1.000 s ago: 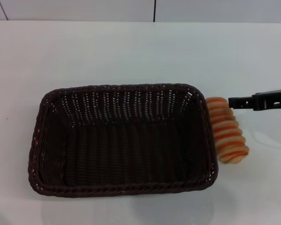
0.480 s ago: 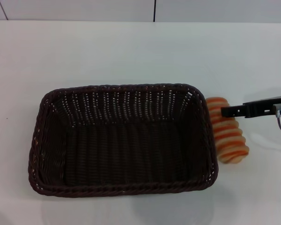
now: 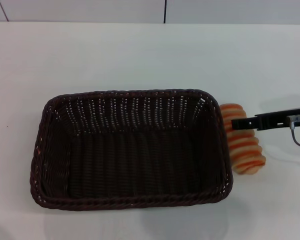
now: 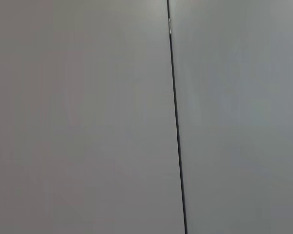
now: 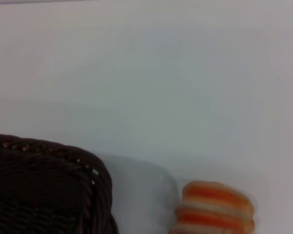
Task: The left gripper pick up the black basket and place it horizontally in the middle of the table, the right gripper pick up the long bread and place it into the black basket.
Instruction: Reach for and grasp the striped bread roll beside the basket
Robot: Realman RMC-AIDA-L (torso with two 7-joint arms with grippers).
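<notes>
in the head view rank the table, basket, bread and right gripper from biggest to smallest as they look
1. table
2. black basket
3. long bread
4. right gripper: only a thin part shows, and it sits nearer the camera, so its place after the bread is unsure.

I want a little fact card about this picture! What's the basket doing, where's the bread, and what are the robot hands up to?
basket: black basket, lying flat on the white table, nothing inside
bread: long bread, on the table just right of the basket
right gripper: right gripper, reaching in from the right, tip over the bread; whether it touches is unclear
left gripper: not in view
bread in basket: not yet
</notes>
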